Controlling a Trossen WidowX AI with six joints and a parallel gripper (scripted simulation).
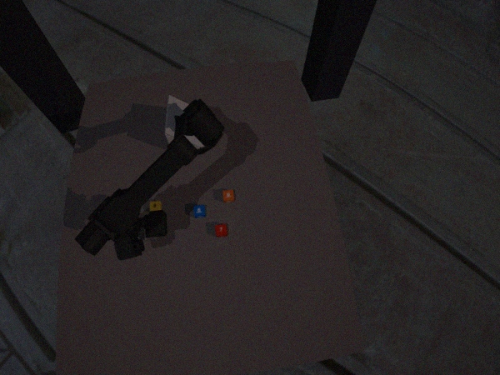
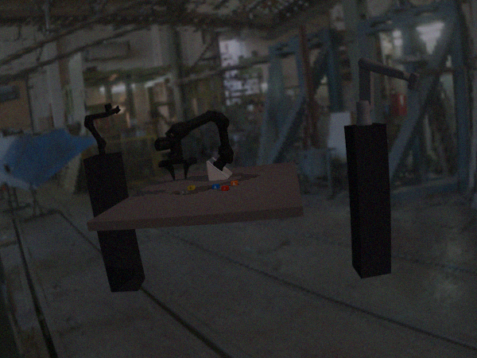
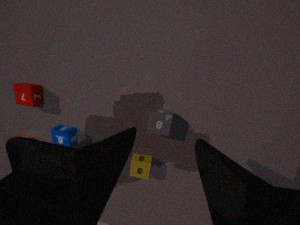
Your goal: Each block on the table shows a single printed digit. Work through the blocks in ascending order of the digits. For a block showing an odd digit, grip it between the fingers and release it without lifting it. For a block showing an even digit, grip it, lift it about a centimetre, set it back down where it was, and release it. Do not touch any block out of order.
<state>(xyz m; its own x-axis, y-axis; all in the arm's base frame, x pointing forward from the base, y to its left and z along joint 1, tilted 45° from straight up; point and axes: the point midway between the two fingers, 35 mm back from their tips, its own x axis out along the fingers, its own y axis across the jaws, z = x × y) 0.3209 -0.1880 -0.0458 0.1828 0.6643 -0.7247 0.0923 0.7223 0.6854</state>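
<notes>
Five small digit blocks lie on the brown table [image 1: 250, 308] [image 2: 199, 215]. The yellow block [image 1: 155, 205] [image 2: 191, 188] [image 3: 140, 166] is leftmost of the coloured ones. The blue block [image 1: 199, 211] [image 2: 215, 186] [image 3: 64, 135], the orange block [image 1: 228, 195] [image 2: 234, 182] and the red block [image 1: 221, 229] [image 2: 224, 188] [image 3: 28, 95], which shows a 7, lie to its right. A grey block [image 3: 161, 122] showing an 8 appears in the wrist view; the arm hides it from above. My gripper [image 1: 142, 235] [image 2: 179, 173] [image 3: 165, 137] is open and empty, hanging above the table over the yellow and grey blocks.
The arm's white wedge base [image 1: 172, 112] [image 2: 216, 171] stands at the back of the table. Two tall black pillars [image 1: 339, 33] [image 1: 29, 67] [image 2: 367, 199] [image 2: 113, 215] stand beside the table. The scene is very dim.
</notes>
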